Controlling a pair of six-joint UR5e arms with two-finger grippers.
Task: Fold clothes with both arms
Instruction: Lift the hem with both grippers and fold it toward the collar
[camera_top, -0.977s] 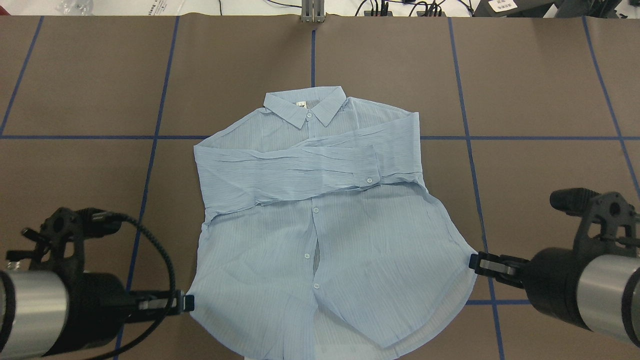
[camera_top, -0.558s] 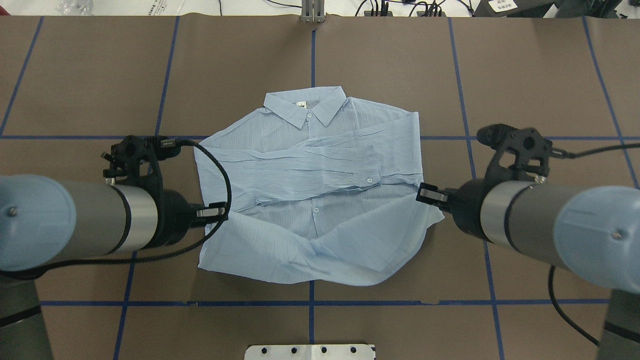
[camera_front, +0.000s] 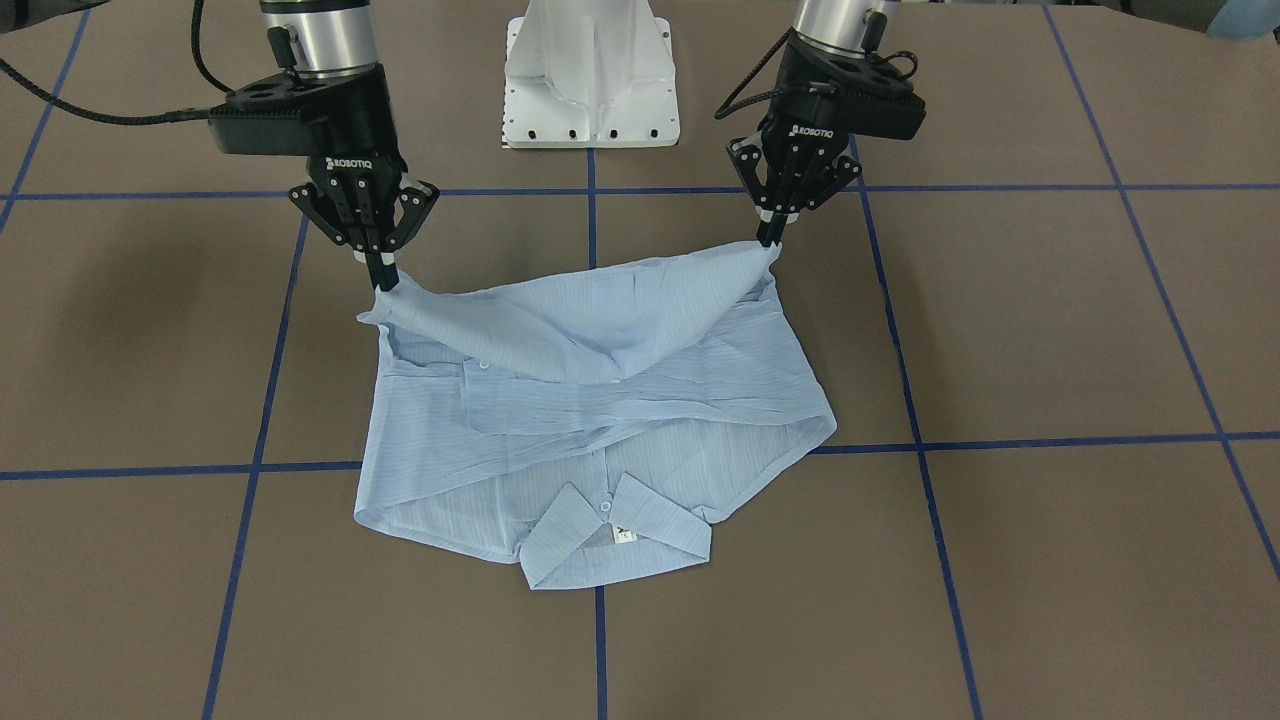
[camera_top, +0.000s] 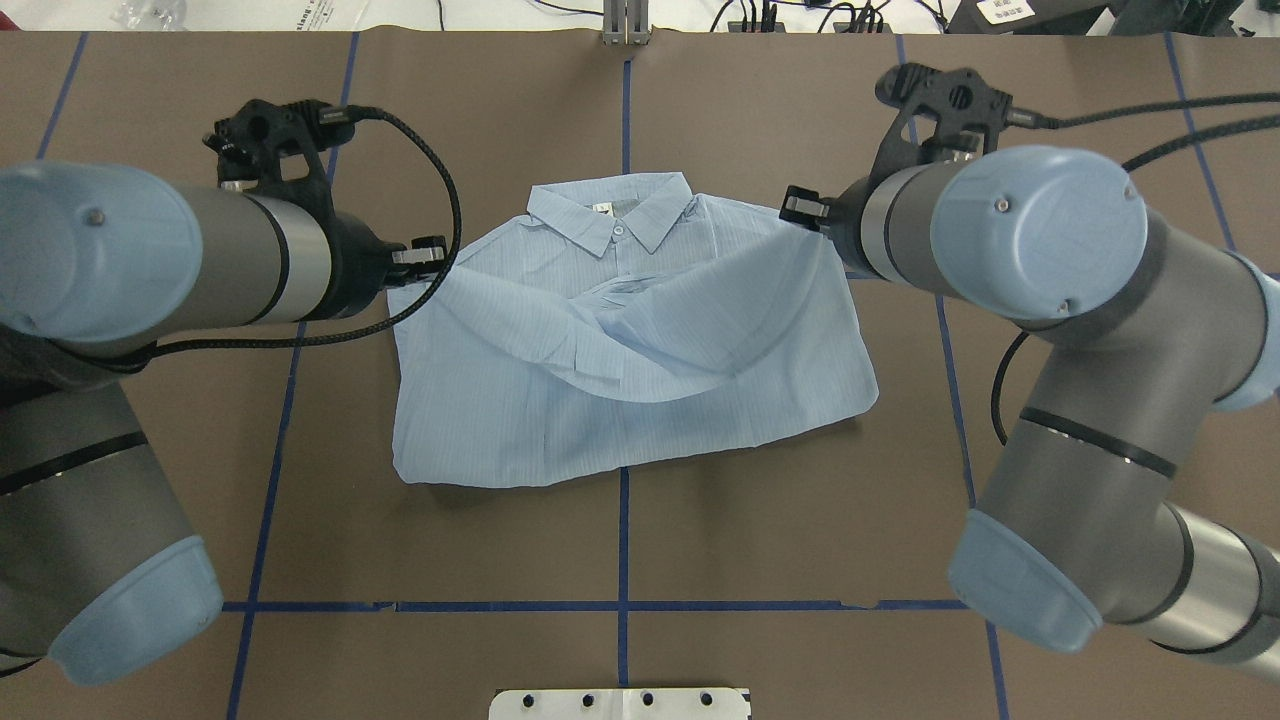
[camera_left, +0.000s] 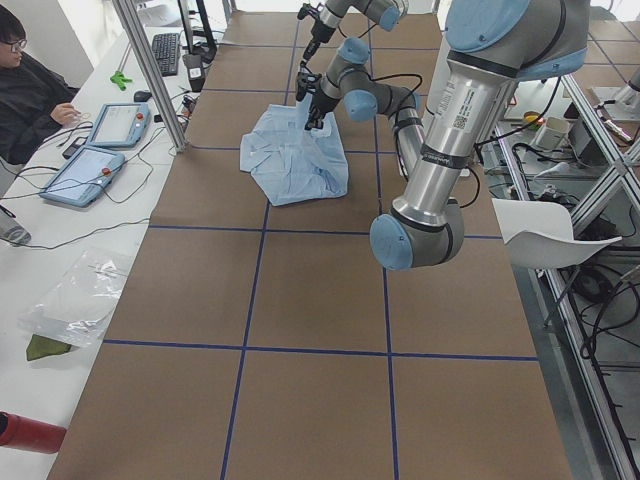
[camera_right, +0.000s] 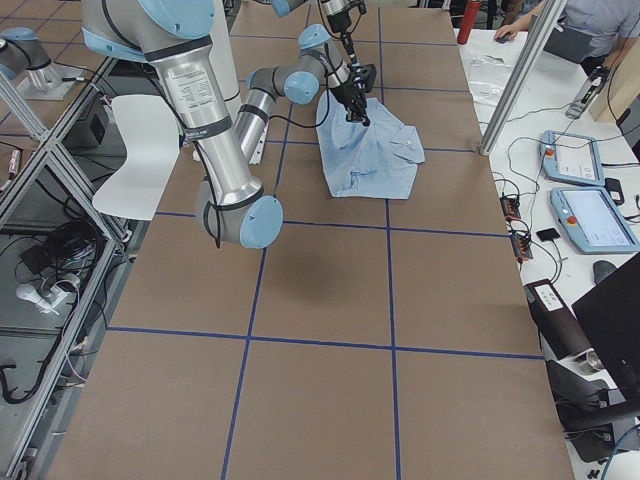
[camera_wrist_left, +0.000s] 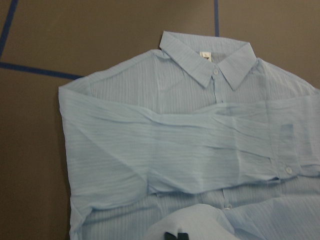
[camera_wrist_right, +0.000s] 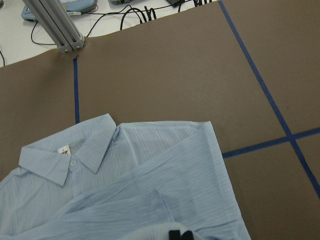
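The clothes are one light blue striped shirt (camera_top: 620, 350) lying face up on the brown table, its collar (camera_top: 610, 215) at the far side. My left gripper (camera_top: 440, 258) is shut on one hem corner and my right gripper (camera_top: 792, 208) is shut on the other. Both corners are held high over the shirt's middle, and the hem sags between them over the crossed sleeves. The front-facing view shows the left gripper (camera_front: 772, 240) and the right gripper (camera_front: 385, 280) pinching raised cloth points. Each wrist view shows the collar (camera_wrist_left: 207, 60) (camera_wrist_right: 70, 155) beyond the held cloth.
Blue tape lines (camera_top: 620, 606) grid the brown table. The white pedestal base (camera_front: 590, 80) stands at the robot's side and a metal post (camera_top: 626, 25) at the far edge. A person (camera_left: 25, 90) sits at a desk with tablets (camera_left: 95, 150) beyond the far edge.
Both grippers have carried the hem corners from the near edge forward over the shirt's middle. The shirt's lower half is now held up over the sleeves.
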